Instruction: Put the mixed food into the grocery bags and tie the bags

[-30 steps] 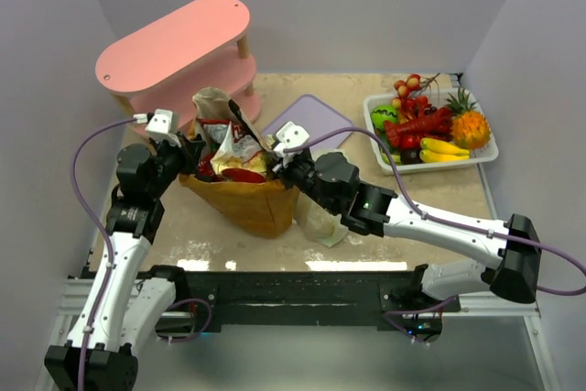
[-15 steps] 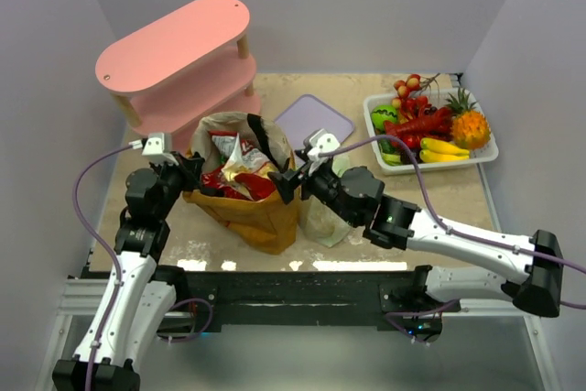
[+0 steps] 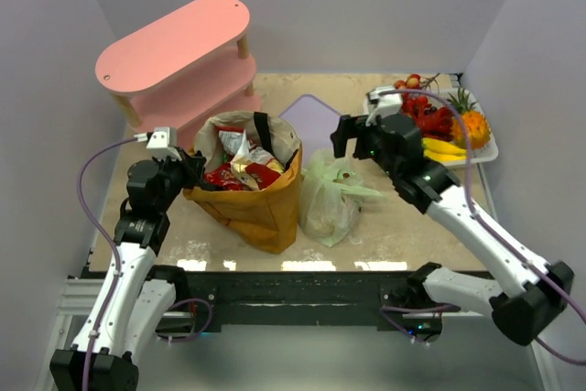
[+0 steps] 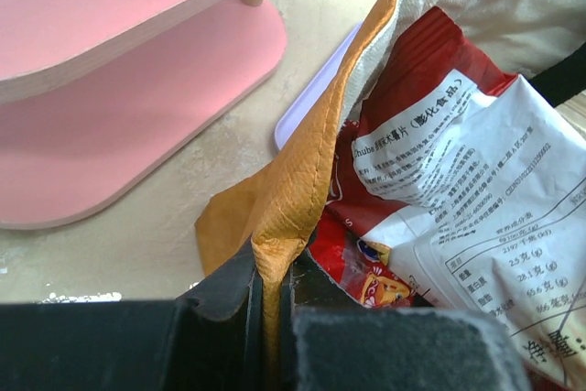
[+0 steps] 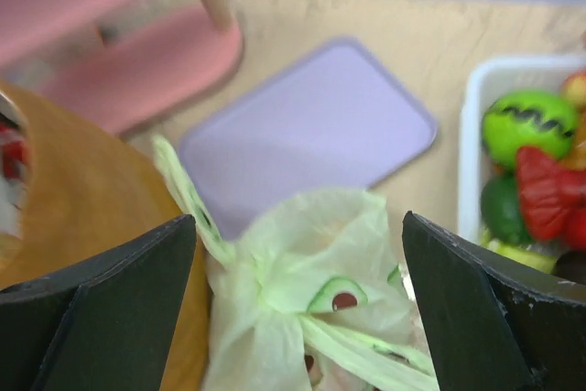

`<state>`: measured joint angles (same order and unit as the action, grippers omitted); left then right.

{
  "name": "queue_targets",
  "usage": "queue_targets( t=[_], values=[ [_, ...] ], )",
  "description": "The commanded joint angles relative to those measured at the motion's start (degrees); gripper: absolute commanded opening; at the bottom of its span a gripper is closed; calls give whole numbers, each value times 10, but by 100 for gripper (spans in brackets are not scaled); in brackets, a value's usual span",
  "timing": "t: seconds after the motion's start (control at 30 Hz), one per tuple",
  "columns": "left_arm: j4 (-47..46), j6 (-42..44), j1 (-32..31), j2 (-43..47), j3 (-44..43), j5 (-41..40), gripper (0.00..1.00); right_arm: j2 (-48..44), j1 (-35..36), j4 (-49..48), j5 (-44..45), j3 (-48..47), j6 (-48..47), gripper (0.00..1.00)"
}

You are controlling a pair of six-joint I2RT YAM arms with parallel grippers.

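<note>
From above, the table (image 3: pixel 430 212) shows a sandy, speckled surface boxed in by plain pale lilac walls (image 3: pixel 366 6) at the far edge and both sides. A two-tier pink shelf (image 3: pixel 179 48) fills the far left corner, a white tray (image 3: pixel 492 155) of toy fruit (image 3: pixel 430 125) sits in the far right corner, and a lilac board (image 3: pixel 309 116) lies flat between them near the far edge. The brown bag (image 3: pixel 252 203) stands open left of centre, towards the near edge, with shiny red and white snack packets (image 3: pixel 240 169) piled inside. The green plastic bag (image 3: pixel 328 200) sits just to its right, touching it. The left gripper (image 3: pixel 188 171) is at the brown bag's left rim, and the right gripper (image 3: pixel 352 139) hangs above the green bag. The left wrist view shows that gripper clamped on the folded orange-brown rim, with the fabric pinched between the dark fingers (image 4: pixel 220 304). A white packet with printed text and a red one lie just inside the pale lining, with the pink shelf and bare sandy tabletop beyond. In the right wrist view the two dark fingers (image 5: pixel 110 299) stand wide apart and hold nothing. The green bag lies below and between them, its top bunched together and its handle strips trailing out. The lilac board lies behind it, the brown bag's wall is at the left, and the tray's green and red fruit is at the right.
</note>
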<state>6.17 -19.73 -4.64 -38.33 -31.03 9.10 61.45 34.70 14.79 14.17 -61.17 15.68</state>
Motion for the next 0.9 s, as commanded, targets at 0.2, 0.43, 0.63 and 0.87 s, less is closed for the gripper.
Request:
queue_targets(
  t=[0.2,0.43,0.63,0.87],
  values=[
    [38,62,3,-25,-18,21,0,105,-5,-121,-165,123,-52,99],
    [34,68,4,-21,-13,16,0,215,-6,-145,-219,141,-38,99],
    [31,69,4,-10,-11,9,0,267,-6,-141,-216,148,-6,85],
    [33,72,5,-7,-12,7,0,206,-5,-58,-133,116,11,8]
  ],
)
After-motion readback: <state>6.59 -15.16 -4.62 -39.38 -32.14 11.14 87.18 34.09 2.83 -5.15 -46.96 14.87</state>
